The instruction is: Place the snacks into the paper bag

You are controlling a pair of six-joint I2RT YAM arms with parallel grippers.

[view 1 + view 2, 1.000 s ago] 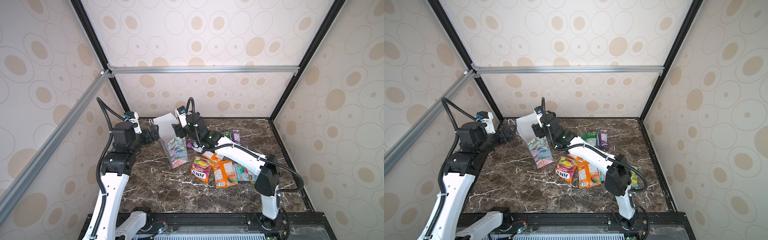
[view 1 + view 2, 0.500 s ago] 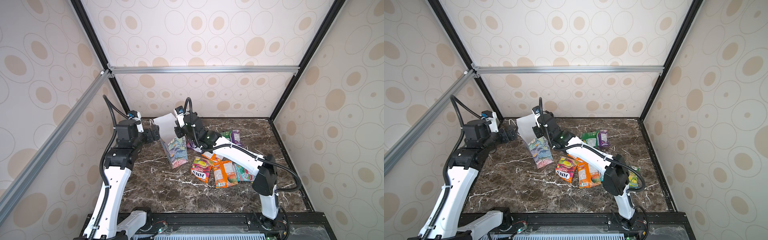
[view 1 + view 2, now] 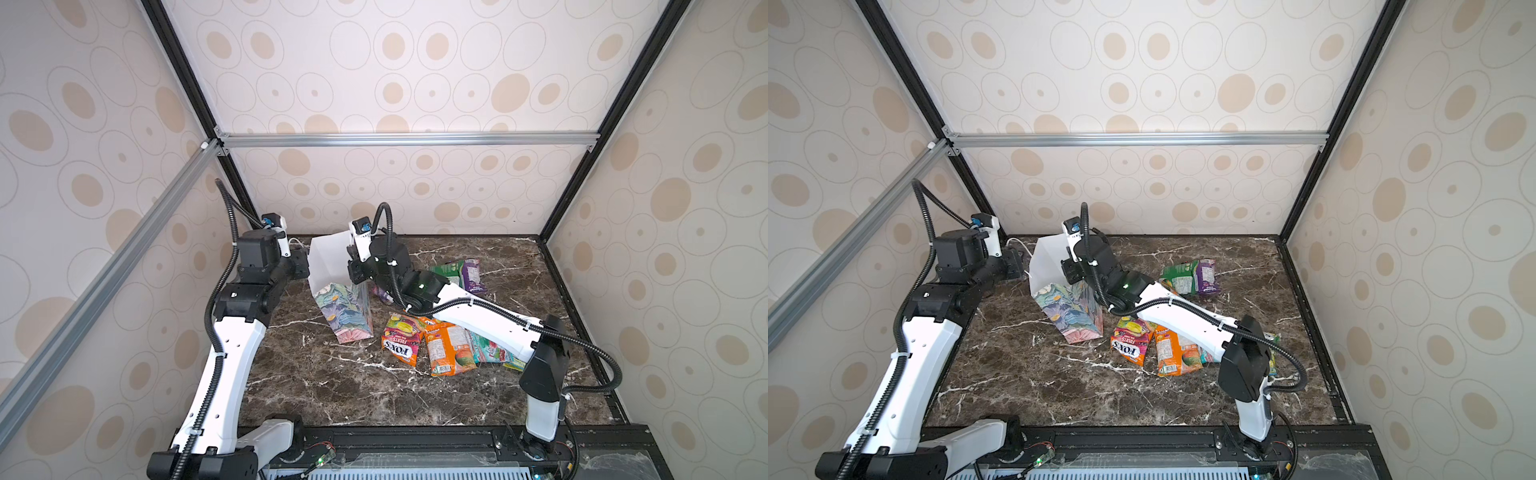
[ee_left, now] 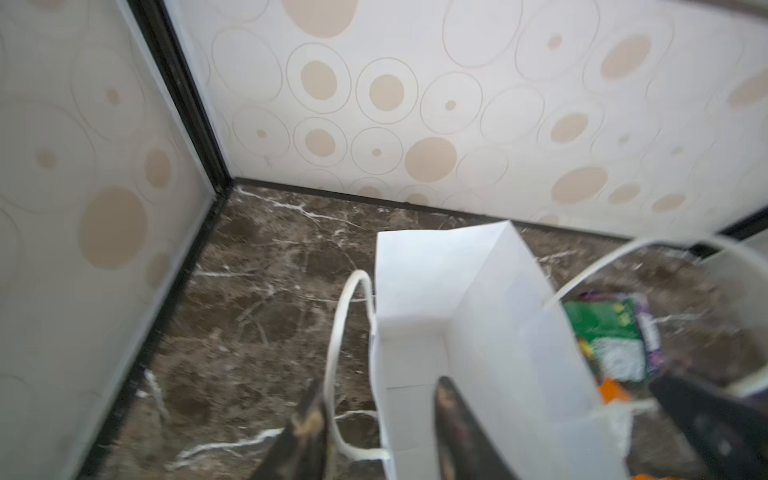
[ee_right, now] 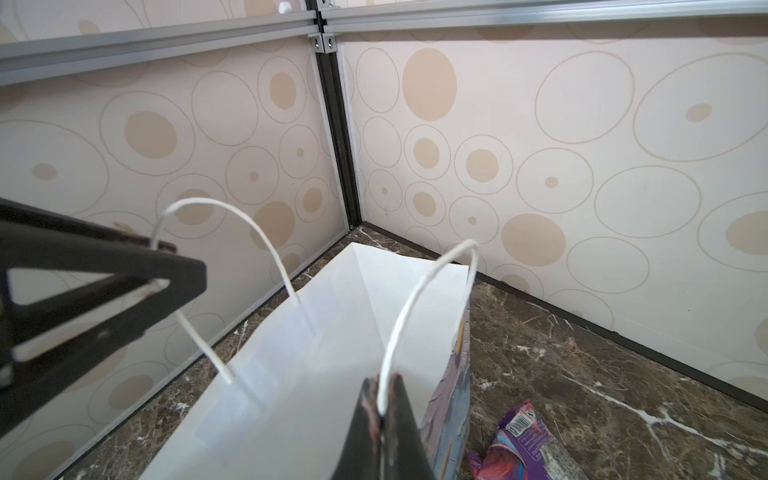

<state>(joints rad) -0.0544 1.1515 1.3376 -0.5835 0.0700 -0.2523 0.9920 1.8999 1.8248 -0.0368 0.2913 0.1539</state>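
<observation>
The paper bag (image 3: 345,307) (image 3: 1071,311) stands open at the back of the table, white inside (image 4: 457,316) (image 5: 332,353). My right gripper (image 3: 355,272) (image 5: 384,411) is shut on one white cord handle (image 5: 415,299) at the bag's right rim. My left gripper (image 3: 305,266) (image 4: 380,382) straddles the second cord handle at the opposite rim, jaws apart. Snacks lie on the table to the bag's right: a red FOX'S packet (image 3: 401,338), an orange one (image 3: 449,347), a teal one (image 3: 490,351), green (image 3: 451,268) and purple (image 3: 473,274) ones further back.
Another purple packet (image 5: 519,449) lies by the bag's base under my right arm. The enclosure's back wall and left corner post (image 4: 187,104) stand close behind the bag. Bare marble table (image 3: 332,386) stretches in front of the bag.
My right gripper has shut on the bag's cord handle. My left arm has moved in to the bag's left rim and its jaws have narrowed around the cord handle there.
</observation>
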